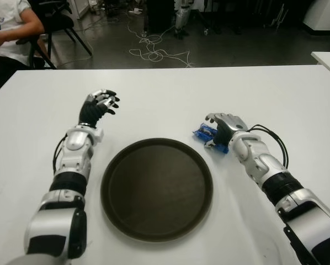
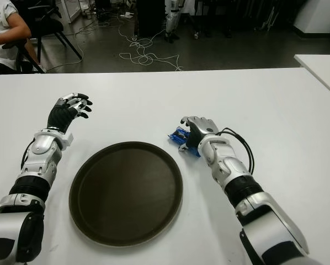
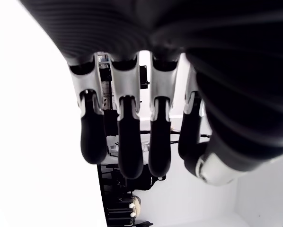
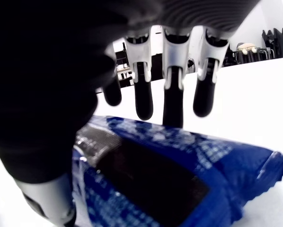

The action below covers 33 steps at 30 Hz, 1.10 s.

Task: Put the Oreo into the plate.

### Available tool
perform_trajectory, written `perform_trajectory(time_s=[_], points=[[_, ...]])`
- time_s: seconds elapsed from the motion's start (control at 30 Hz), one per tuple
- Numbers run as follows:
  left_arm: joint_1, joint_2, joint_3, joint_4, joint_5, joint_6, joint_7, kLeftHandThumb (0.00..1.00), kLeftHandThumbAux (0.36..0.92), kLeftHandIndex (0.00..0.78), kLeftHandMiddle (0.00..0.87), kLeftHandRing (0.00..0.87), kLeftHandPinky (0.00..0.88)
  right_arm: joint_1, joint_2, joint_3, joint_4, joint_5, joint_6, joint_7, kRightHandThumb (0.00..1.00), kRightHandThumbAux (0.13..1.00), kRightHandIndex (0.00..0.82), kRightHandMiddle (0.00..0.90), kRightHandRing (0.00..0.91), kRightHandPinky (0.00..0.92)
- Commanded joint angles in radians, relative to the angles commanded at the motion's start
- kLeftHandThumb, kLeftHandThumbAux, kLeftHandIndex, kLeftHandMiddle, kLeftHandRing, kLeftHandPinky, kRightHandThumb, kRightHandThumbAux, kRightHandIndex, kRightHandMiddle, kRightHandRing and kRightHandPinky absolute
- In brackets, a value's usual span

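Your right hand [image 1: 224, 126] has its fingers [image 4: 173, 101] arched over the blue Oreo pack [image 4: 179, 179], not clamped on it yet, with the pack lying on the white table [image 1: 170, 94] just right of the dark round plate [image 1: 156, 189]. Part of the wrapper is hidden under your palm. Your left hand [image 1: 99, 106] is left of the plate, fingers loosely curled, holding nothing. Behind the table you've got cables [image 1: 154, 49] on the floor and a seated person [image 1: 5, 27].
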<state>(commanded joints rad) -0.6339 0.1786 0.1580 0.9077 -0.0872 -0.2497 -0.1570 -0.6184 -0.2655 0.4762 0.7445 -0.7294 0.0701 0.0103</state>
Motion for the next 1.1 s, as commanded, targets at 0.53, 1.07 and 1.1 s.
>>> perform_trajectory(time_s=[0.53, 1.07, 1.1], points=[[0.003, -0.006, 0.004, -0.014, -0.011, 0.004, -0.014, 0.833, 0.672, 0.420, 0.469, 0.505, 0.550, -0.010, -0.007, 0.010, 0.029, -0.008, -0.008, -0.032, 0.000, 0.808, 0.333, 0.331, 0.383, 0.394], [0.011, -0.005, 0.000, -0.038, -0.009, 0.023, -0.020, 0.829, 0.675, 0.405, 0.477, 0.496, 0.536, -0.016, -0.017, 0.020, 0.023, -0.016, 0.012, -0.004, 0.000, 0.789, 0.295, 0.314, 0.351, 0.384], [0.012, -0.006, 0.000, -0.039, -0.009, 0.024, -0.020, 0.830, 0.674, 0.408, 0.475, 0.495, 0.536, -0.016, -0.018, 0.020, 0.022, -0.016, 0.013, -0.003, 0.000, 0.788, 0.294, 0.313, 0.350, 0.385]])
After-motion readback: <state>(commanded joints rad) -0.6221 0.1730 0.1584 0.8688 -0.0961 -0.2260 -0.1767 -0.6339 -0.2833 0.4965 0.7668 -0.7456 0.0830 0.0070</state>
